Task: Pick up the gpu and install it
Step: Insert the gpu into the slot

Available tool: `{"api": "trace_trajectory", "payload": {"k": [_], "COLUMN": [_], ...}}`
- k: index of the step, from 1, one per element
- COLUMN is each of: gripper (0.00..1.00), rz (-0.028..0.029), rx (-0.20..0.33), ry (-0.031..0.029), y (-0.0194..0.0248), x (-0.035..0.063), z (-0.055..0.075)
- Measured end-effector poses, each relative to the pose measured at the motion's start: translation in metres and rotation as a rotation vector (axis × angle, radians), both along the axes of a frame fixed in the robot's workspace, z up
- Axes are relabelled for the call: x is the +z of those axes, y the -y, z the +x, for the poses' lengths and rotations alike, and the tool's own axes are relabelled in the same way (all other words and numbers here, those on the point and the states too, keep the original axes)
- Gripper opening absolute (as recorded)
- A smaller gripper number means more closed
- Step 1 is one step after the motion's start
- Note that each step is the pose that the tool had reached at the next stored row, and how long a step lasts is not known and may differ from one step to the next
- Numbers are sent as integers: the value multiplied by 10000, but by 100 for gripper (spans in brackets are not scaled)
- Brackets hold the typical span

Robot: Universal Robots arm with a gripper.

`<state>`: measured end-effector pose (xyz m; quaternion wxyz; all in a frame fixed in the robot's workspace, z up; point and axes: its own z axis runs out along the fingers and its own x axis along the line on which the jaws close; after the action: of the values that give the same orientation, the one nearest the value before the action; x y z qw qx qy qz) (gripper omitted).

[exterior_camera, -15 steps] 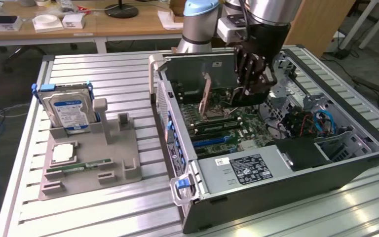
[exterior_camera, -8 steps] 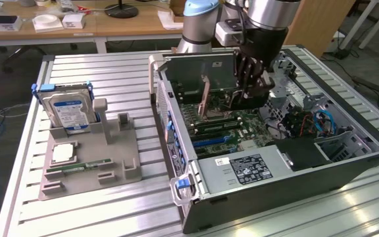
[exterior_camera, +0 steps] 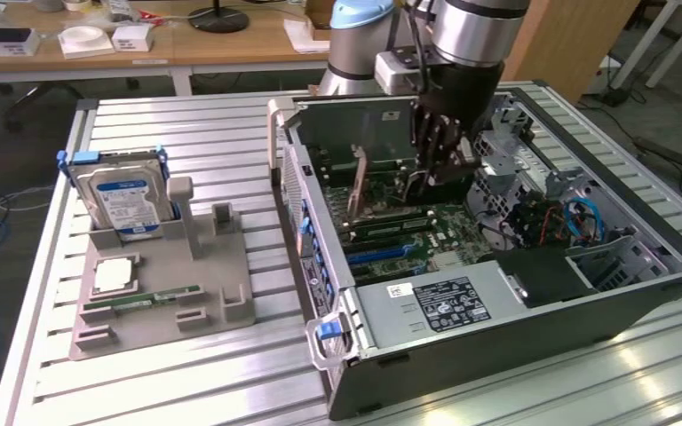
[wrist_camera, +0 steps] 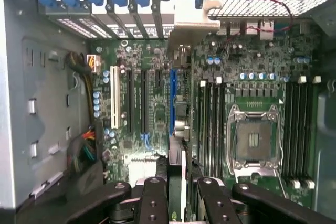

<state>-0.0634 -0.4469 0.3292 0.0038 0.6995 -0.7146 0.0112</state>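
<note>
The gpu [wrist_camera: 177, 153] is a thin dark card seen edge-on in the wrist view, running away from between the fingers over the motherboard [wrist_camera: 157, 114]. My gripper [wrist_camera: 177, 188] is shut on it, with black fingers [wrist_camera: 153, 195] on either side. The card's line lies just to the right of the long blue slot [wrist_camera: 172, 100]. In the exterior view my gripper [exterior_camera: 436, 164] hangs inside the open computer case [exterior_camera: 625, 293], with the gpu [exterior_camera: 412, 188] below it, above the board. How far the card stands above the slot I cannot tell.
On the exterior view's left, a grey fixture [exterior_camera: 199, 293] holds a silver hard drive [exterior_camera: 122, 200], a green memory stick [exterior_camera: 139, 303] and a small square chip [exterior_camera: 116, 275]. Black memory slots [wrist_camera: 210, 124], an empty processor socket [wrist_camera: 253, 140] and cables [wrist_camera: 84, 66] surround the blue slot.
</note>
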Motion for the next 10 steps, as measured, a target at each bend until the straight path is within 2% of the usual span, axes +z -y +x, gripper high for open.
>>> {"api": "trace_trajectory", "payload": {"k": [6,10], "gripper": [26,26], "rz": [-1,-2], "rx": [1,16], "ry": [1,-1], "y": [0,2], "x": [-103,-165], "z": [-137,-158]}}
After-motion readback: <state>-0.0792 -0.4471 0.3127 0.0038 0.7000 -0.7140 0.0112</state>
